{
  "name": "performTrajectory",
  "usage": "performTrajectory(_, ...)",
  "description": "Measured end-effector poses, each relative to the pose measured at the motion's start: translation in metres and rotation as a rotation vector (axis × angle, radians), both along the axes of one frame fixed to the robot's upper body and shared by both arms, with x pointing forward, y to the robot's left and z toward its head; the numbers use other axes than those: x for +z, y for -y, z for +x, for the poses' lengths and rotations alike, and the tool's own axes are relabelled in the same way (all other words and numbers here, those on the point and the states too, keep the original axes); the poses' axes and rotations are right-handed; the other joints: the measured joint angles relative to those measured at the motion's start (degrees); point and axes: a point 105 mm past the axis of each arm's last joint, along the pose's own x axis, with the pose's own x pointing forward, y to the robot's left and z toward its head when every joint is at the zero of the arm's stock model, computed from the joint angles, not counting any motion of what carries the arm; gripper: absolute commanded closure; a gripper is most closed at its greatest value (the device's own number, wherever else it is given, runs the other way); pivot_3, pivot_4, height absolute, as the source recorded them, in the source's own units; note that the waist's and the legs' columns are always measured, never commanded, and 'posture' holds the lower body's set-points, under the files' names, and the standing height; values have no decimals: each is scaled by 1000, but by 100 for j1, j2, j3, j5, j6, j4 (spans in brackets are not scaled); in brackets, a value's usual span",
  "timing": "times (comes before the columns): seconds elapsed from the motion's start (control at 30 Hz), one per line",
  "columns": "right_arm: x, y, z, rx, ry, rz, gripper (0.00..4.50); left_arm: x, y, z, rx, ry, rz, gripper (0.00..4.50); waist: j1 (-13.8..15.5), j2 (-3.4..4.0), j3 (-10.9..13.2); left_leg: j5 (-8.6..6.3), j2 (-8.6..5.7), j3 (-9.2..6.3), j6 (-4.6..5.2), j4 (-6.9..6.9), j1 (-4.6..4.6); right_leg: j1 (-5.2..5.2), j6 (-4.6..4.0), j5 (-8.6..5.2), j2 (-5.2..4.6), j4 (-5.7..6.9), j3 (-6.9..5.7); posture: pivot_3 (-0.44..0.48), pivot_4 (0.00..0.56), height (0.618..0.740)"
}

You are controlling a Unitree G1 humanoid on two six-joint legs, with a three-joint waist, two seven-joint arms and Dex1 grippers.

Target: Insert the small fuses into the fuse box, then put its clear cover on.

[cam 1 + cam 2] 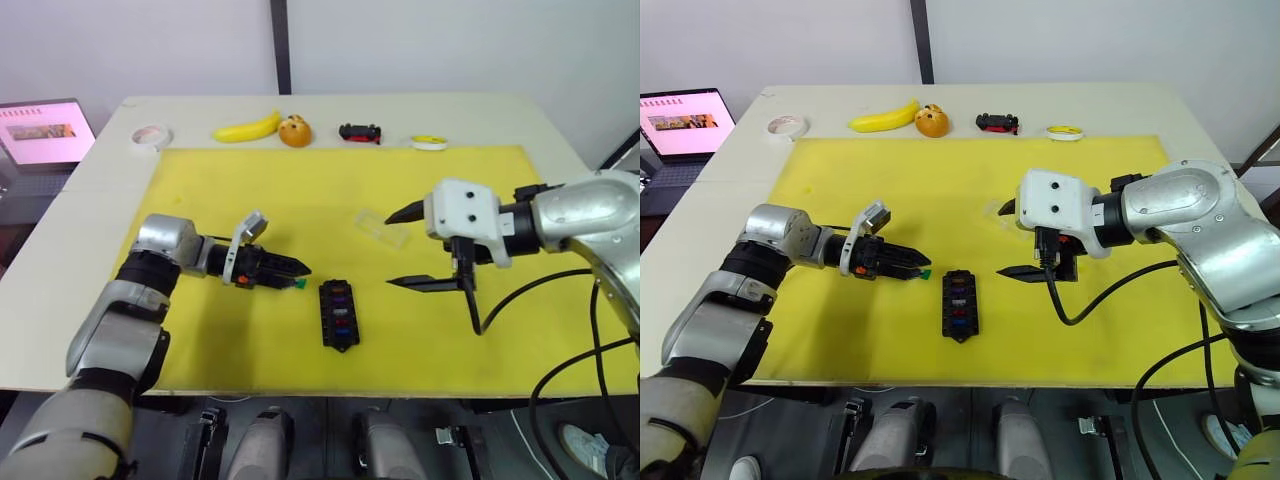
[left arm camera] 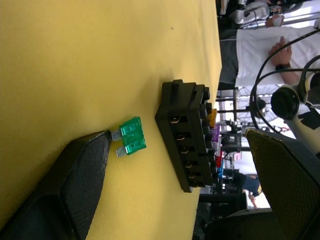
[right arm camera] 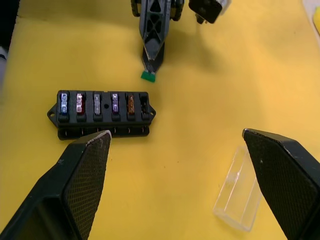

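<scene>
The left gripper (image 1: 298, 271) is open, with the green fuse (image 2: 132, 136) lying at its jaw tip, just beside the fuse box (image 1: 339, 314) on the yellow mat (image 1: 300, 190). The right gripper (image 1: 400, 248) hangs spread wide on the box's other side. Five fuses sit in the box; the clear cover (image 3: 240, 189) lies near it.

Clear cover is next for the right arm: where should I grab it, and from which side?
The clear cover lies flat on the yellow mat, apart from the fuse box. Probably best to come from above with the open right gripper and pinch across its two long walls, the narrow span.
</scene>
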Motion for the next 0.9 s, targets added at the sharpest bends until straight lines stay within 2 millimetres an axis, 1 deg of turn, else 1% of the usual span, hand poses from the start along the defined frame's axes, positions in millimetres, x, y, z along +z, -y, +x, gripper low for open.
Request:
performTrajectory(0.1, 0, 0, 1, -7, -2, 2, 0, -2, 0, 0, 0, 3, 7, 817, 9, 0, 0, -8, 0, 1, 13, 15, -2, 4, 0, 0, -1, -1, 0, 0, 150, 740)
performTrajectory(0.13, 0, 0, 1, -8, -2, 2, 0, -3, 0, 0, 1, 0, 13, 1224, 7, 0, 0, -11, 0, 1, 18, 19, -3, 4, 1, 0, 0, 0, 0, 0, 150, 740)
performTrajectory(0.23, 0, 0, 1, -8, -2, 2, 0, -9, 0, 0, 3, 3, 27, 2629, -10, 0, 0, -23, 2, 3, 38, 39, -7, 6, 5, -3, 2, 0, 0, 0, 150, 740)
performTrajectory(0.47, 0, 0, 1, -8, -1, 1, 0, -15, -3, 0, 4, 21, 43, 2629, -66, 0, 0, -24, 4, 4, 40, 46, -8, 8, 6, -3, 4, 1, 0, 0, 150, 740)
performTrajectory(0.67, 0, 0, 1, -8, 0, 1, 0, -16, -5, 1, 6, 25, 42, 2629, -115, 0, 0, -25, 4, 1, 41, 50, -6, 15, 7, -3, 4, 2, -2, 0, 150, 740)
performTrajectory(0.77, 0, 0, 1, -7, 1, 1, 0, -17, -6, 1, 5, 32, 45, 3486, -115, 0, 0, -25, 4, 1, 41, 51, -6, 16, 7, -3, 4, 2, -2, 0, 150, 740)
performTrajectory(0.83, 0, 0, 1, -6, 2, 0, 0, -18, -5, 1, 3, 34, 48, 4385, -119, 0, 0, -25, 4, 1, 41, 51, -6, 16, 7, -3, 4, 2, -2, 0, 150, 740)
performTrajectory(0.9, 0, 0, 0, -6, 2, 0, 0, -18, -5, 1, 0, 36, 49, 4456, -120, 5, -3, -25, 4, 1, 41, 51, -2, 19, 7, -4, 4, 3, -2, 0, 150, 740)
